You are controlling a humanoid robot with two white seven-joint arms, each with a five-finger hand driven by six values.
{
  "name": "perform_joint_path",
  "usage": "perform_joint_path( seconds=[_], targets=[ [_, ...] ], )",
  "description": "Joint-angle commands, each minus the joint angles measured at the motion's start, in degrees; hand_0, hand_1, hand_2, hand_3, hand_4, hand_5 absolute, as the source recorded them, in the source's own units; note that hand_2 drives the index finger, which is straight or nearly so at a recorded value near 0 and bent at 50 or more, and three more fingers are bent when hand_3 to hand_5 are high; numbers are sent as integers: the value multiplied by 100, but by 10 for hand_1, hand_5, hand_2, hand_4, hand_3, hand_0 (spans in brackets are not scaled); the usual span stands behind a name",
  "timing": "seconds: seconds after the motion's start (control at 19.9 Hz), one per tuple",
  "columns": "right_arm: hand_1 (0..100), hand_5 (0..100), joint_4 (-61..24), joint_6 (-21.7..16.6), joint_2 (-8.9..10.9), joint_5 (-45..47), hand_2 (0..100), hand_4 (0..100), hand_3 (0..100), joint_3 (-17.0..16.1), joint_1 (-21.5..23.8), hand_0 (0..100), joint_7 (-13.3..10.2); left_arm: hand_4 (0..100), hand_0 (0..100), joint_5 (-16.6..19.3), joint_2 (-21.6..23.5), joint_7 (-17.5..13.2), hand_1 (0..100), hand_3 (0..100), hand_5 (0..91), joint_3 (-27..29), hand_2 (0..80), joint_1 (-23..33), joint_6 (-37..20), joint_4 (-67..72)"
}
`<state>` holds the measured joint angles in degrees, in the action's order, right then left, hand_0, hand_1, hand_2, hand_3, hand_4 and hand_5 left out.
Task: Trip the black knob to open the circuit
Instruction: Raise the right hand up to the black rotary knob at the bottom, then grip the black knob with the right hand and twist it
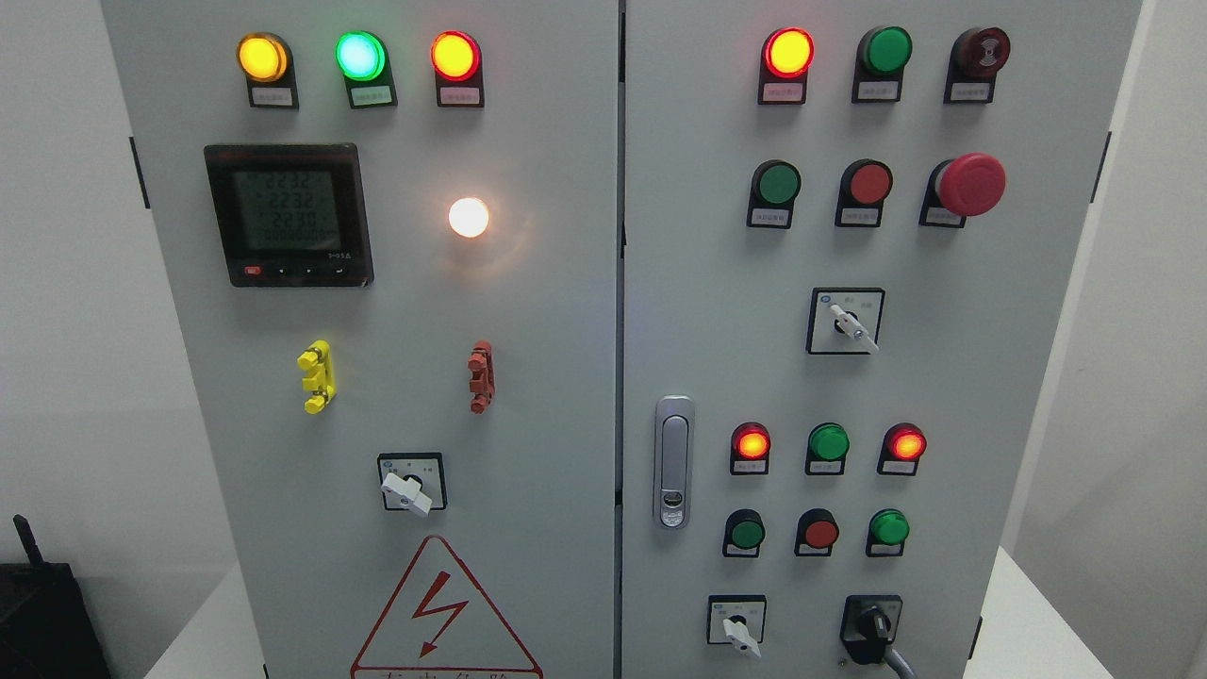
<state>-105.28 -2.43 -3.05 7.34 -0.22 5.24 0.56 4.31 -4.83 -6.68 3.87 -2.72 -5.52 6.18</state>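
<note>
Black rotary knob (873,624) on square black plate sitting at lower-right corner of grey cabinet's right door (717,311), lever pointing down-right; neither hand showing, so openness and nearer arm cannot be told.

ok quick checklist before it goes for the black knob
1. Black knob in view: ok, bottom right of the right door, though close to the picture's lower edge.
2. Knob unobstructed: ok, nothing in front of it; a grey handle or cable runs off below it.
3. Neighbour not to be mistaken: ok, the white knob to its left is clearly a different colour.
4. Robot's hands in view: not ok, neither shows.
5. Knob's present position: cannot tell, no marking is readable.
6. Circuit live: cannot tell; red lamps above are lit.
</note>
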Motion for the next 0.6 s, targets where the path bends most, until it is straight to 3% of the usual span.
perform_joint_path(
  seconds=[0.0,0.55],
  targets=[
    [0,965,-1,23,-11,4,70,1000,1000,-5,12,0,23,0,120,0,0,0,389,0,0,0,0,0,-2,-152],
    [0,964,-1,23,-11,21,70,999,1000,39,-15,0,23,0,120,0,0,0,389,0,0,0,0,0,-2,-143]
  ],
)
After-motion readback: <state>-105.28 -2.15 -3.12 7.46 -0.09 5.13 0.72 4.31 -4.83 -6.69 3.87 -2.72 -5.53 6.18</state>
